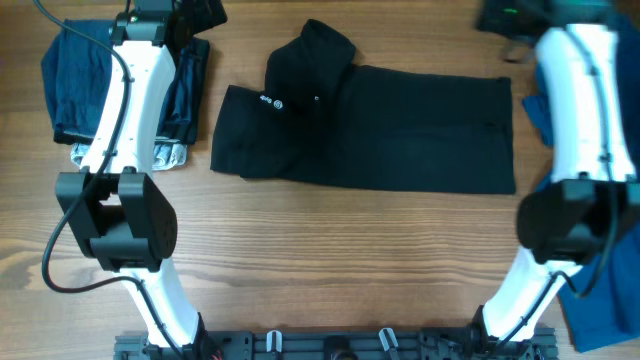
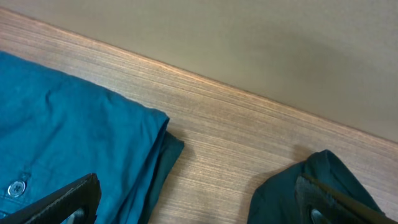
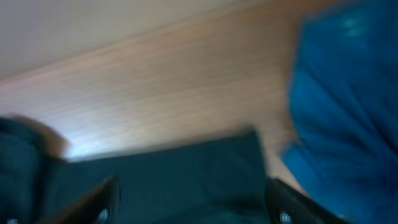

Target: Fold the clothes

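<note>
The black polo shirt (image 1: 370, 125) lies partly folded in the middle of the table, collar end bunched at its upper left. In the right wrist view, which is blurred, it fills the lower part (image 3: 168, 174), with a bright blue shirt (image 3: 348, 112) to its right. My right gripper (image 3: 193, 205) is open well above the black cloth and holds nothing; from overhead it sits at the far right (image 1: 505, 20). My left gripper (image 2: 199, 211) is open over bare wood, between a folded blue shirt (image 2: 74, 143) and a black cloth edge (image 2: 292, 193).
A stack of folded dark blue clothes (image 1: 70, 80) sits at the far left under the left arm, a pale garment (image 1: 170, 155) showing at its near end. Blue fabric (image 1: 600, 300) hangs at the right edge. The table's far edge (image 2: 249, 93) runs close behind the left gripper.
</note>
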Tool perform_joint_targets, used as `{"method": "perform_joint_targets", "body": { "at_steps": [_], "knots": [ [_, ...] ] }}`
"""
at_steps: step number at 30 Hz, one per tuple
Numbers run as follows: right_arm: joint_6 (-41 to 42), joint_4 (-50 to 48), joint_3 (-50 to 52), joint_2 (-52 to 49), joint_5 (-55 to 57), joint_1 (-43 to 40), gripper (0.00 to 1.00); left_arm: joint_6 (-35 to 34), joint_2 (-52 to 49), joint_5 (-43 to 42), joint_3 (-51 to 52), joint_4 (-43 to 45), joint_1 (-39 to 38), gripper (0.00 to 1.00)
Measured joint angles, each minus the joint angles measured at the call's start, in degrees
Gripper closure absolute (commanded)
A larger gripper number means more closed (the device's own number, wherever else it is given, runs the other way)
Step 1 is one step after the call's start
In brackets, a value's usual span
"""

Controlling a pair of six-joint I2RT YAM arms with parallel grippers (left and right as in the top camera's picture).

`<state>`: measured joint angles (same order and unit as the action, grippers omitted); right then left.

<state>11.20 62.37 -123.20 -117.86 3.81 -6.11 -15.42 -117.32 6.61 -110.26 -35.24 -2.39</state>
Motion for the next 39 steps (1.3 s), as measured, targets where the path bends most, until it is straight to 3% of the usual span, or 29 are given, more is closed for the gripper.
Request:
{"method": "perform_joint_targets", "body": {
  "at_steps": [3, 5, 16, 29, 30, 31, 33, 36, 39],
  "knots": [
    [-3.63, 2.23, 0.9, -2.91, -6.19, -9.11, 0.33, 0.0, 0.0, 0.02, 0.0, 0.04, 0.0, 0.0],
    [-5.51, 2.01, 1.2, -4.63, -8.41, -10.84, 0.33, 0.0, 0.0, 0.0, 0.0, 0.04, 0.0, 0.0],
    [-14.99, -4.46, 1.62, -21.68, -11.76, -8.35, 0.33, 0.0, 0.0, 0.02, 0.0, 0.07, 0.0, 0.0],
    [-20.28, -12.02, 1.75, -25.24, -10.21, -8.04, 0.33, 0.0, 0.0, 0.0, 0.0, 0.0, 0.0, 0.0],
    [-20.28, -12.35, 1.75, -25.29, -10.21, -8.02, 0.39, 0.0, 0.0, 0.0, 0.0, 0.09, 0.0, 0.0],
    [-20.31, -12.52, 1.73, -25.31, -10.16, -8.0, 0.62, 0.0, 0.0, 0.0, 0.0, 0.0, 0.0, 0.0],
    [-20.44, -12.79, 1.7, -25.4, -10.14, -8.0, 0.79, 0.0, 0.0, 0.0, 0.0, 0.04, 0.0, 0.0],
    [-20.22, -12.94, 1.7, -25.51, -10.38, -8.0, 0.94, 0.0, 0.0, 0.0, 0.0, 0.04, 0.0, 0.0],
    [-20.09, -12.61, 1.66, -25.51, -10.47, -7.89, 0.96, 0.02, 0.0, 0.0, 0.0, 0.04, 0.0, 0.0]
  ]
}}
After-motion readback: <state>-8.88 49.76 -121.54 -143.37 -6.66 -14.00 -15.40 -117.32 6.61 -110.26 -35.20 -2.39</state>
